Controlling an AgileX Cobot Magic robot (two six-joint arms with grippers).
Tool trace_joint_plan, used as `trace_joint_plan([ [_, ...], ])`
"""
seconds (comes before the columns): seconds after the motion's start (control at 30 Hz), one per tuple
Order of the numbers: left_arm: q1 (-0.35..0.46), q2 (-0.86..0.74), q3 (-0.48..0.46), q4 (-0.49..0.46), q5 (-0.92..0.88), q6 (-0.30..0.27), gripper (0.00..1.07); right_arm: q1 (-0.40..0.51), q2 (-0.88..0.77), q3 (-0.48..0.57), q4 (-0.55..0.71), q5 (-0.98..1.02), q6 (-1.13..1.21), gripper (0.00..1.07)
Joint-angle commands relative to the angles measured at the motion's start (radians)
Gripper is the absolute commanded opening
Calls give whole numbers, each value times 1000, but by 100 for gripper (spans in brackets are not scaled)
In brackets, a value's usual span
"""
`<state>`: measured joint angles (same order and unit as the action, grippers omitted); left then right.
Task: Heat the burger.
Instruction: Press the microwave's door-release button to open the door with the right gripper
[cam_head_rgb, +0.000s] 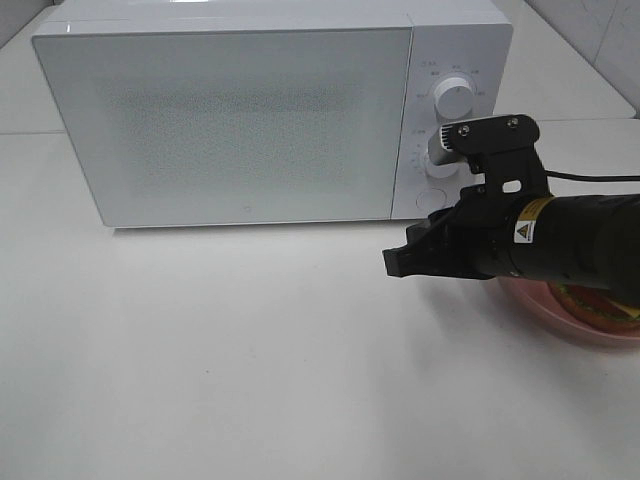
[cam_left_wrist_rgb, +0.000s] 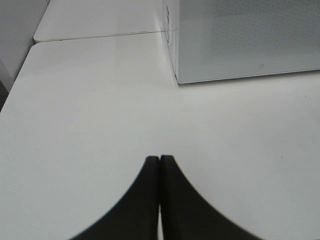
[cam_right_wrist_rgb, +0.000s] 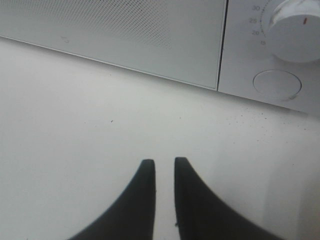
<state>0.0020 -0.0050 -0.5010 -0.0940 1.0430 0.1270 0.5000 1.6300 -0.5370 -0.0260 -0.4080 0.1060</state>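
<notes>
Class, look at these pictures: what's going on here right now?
The right gripper, empty with its fingers slightly apart, hangs in front of the closed microwave, near its round button. The burger sits on a pink plate beneath that arm, not yet inside. The left gripper is shut over the white table.

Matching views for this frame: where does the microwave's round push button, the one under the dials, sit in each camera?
Exterior high: the round button is low on the front, just right of the microwave door.
Left wrist: not in it; only one end of the door shows.
Right wrist: the button lies under a dial, beside the door's edge.
Shared landmark: the speckled microwave door, seen in all three.
</notes>
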Motion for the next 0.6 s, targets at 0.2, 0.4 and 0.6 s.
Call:
trace_joint_plan([
  [0.2,2,-22,2,-4,-5,0,0,3,39,-9,-1,-79,164,0],
  [0.4,2,-22,2,-4,-5,0,0,3,91,-9,-1,-248,498,0],
  [0.6,2,-22,2,-4,-5,0,0,3,154,-9,50,-377,748,0],
])
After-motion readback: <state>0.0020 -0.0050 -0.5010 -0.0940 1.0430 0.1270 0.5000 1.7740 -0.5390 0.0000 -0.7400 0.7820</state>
